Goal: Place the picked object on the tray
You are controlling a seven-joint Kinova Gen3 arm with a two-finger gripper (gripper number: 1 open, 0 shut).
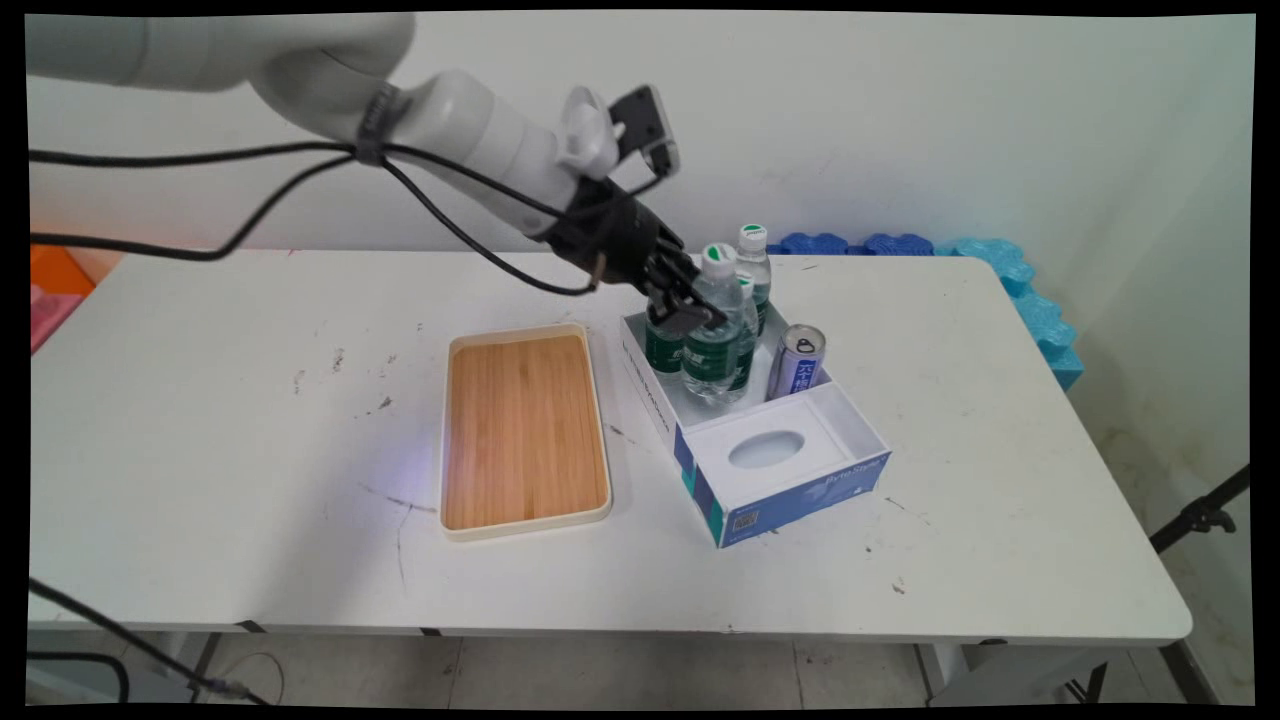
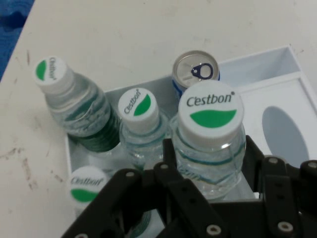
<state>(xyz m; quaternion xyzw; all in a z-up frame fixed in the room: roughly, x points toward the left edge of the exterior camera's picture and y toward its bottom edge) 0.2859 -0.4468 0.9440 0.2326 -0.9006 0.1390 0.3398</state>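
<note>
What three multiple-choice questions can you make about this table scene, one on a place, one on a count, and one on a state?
1. Where is the can?
A. Outside the box, alone
B. In the white and blue box, beside the water bottles
C. On top of a bottle

2. How many capped water bottles are in the box?
A. Two
B. Four
C. Six

3. How does the can stand?
A. Upright
B. On its side
C. Upside down

Answers:
1. B: the main view shows the can inside the box wall, next to the bottles.
2. B: the hand view shows four white and green caps.
3. A: its top with the pull tab faces up in both views.
</note>
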